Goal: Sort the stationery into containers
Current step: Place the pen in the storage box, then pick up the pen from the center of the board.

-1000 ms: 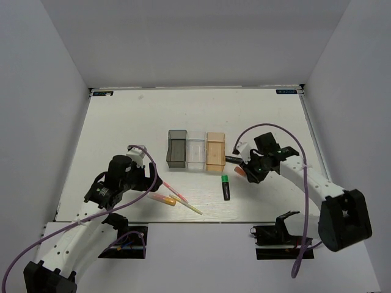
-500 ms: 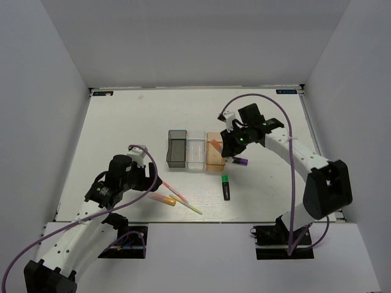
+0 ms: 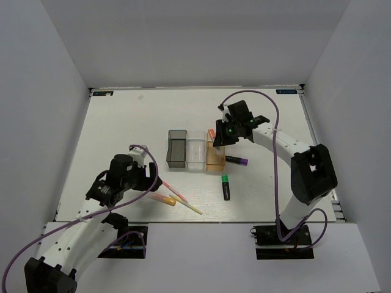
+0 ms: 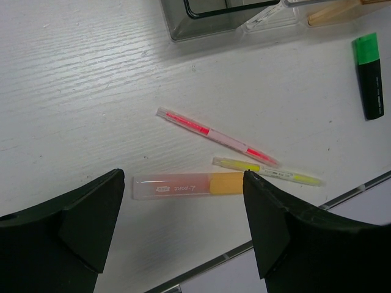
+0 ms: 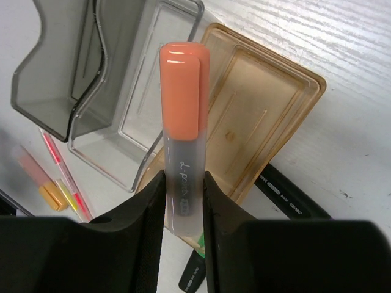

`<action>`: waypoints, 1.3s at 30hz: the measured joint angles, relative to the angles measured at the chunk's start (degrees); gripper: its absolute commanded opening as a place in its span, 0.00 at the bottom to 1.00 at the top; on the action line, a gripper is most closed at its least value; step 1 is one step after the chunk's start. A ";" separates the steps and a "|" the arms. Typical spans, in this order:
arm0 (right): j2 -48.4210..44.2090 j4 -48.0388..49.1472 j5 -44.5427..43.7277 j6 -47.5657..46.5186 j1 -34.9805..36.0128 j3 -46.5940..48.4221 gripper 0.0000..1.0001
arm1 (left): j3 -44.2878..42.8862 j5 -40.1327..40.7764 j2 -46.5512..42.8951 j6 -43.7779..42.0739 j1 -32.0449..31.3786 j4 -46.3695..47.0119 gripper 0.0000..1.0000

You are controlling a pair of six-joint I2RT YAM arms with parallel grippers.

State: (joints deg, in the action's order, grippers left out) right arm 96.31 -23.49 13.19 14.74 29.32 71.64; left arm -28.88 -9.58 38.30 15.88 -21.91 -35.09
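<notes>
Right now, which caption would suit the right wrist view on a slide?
Right gripper holds the orange-capped highlighter above the empty orange-tan bin.

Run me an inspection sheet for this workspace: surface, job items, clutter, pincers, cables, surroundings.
Surface: white wood-grain table.
Job's things: grey bin, clear bin and orange bin joined in a row, all look empty; purple-capped highlighter and green-capped highlighter lie on the table near the orange bin; pink pen, yellow pen and orange pen lie together.
Clutter: nothing seen.
Pincers: left pincer open above the orange pen; right pincer shut on the orange-capped highlighter, above the bins.
Cables: purple cable loops along each arm.
Surroundings: plain white walls on three sides.
</notes>
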 measured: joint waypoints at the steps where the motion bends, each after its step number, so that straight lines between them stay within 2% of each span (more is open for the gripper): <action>1: 0.68 -0.02 -0.07 0.20 0.00 0.04 0.15 | 0.00 -0.02 0.15 0.00 0.00 0.02 0.88; 8: 4.13 -0.11 -0.28 0.76 -0.07 0.35 0.30 | 0.00 -0.02 0.59 0.00 0.00 0.00 0.88; 12: 4.13 -0.02 -0.48 0.39 -0.07 0.37 0.35 | 0.00 -0.13 0.79 0.00 0.00 0.00 0.88; 15: 3.93 0.02 -0.66 -0.11 -0.07 0.37 0.37 | 0.00 -0.15 1.38 0.13 0.00 -0.02 0.83; 16: 3.80 0.02 -0.70 -0.15 -0.07 0.37 0.38 | 0.00 -0.22 1.60 0.26 0.00 0.00 0.73; 18: 3.48 0.02 -0.83 -0.33 -0.07 0.37 0.40 | 0.00 -0.26 1.90 1.44 0.00 0.00 0.63; 19: 3.34 0.02 -0.92 -0.37 -0.07 0.37 0.40 | 0.00 -0.26 2.01 2.05 0.00 0.00 0.50; 20: 3.15 0.02 -1.03 -0.39 -0.07 0.37 0.40 | 0.00 -0.31 2.14 3.15 0.00 -0.02 0.42; 22: 2.89 0.00 -1.18 -0.48 -0.07 0.37 0.40 | 0.00 0.11 2.47 6.14 0.00 -0.17 0.31; 24: 2.19 -0.02 -1.36 -0.66 -0.07 0.31 0.41 | -0.02 0.94 3.17 10.08 0.00 -1.07 0.31; 25: 1.49 -0.02 -1.49 -0.85 -0.07 0.13 0.41 | -0.11 1.81 3.61 13.03 -0.02 -2.32 0.39; 27: -0.50 0.07 -1.88 -1.49 -0.07 -0.66 0.43 | -0.11 3.48 3.98 18.62 -0.02 -5.20 0.40; 28: -2.10 0.09 -2.16 -1.88 -0.11 -1.36 0.44 | -0.11 4.39 3.89 22.25 -0.02 -6.93 0.46; 31: -8.09 0.48 -3.21 -3.45 -0.42 -4.04 0.48 | -0.09 6.64 2.84 32.17 -0.11 -11.39 0.52; 32: -10.34 0.52 -3.74 -4.00 -0.59 -5.14 0.48 | -0.11 7.43 2.58 35.21 -0.22 -12.96 0.59; 33: -12.22 0.66 -4.20 -4.55 -0.83 -6.08 0.48 | -0.15 8.07 2.51 37.90 -0.28 -14.56 0.61; 35: -15.67 1.09 -5.14 -5.29 -1.53 -8.28 0.49 | -0.81 8.85 3.69 43.91 -0.35 -18.29 0.65; 39: -19.06 1.62 -5.86 -6.23 -3.19 -12.66 0.49 | -3.19 9.18 10.60 52.04 -0.92 -21.62 0.65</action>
State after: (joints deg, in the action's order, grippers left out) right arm 77.25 -21.87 7.33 8.51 26.13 58.98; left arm -32.08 -0.40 48.90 67.92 -22.83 -56.71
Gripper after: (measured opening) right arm 0.487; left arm 0.646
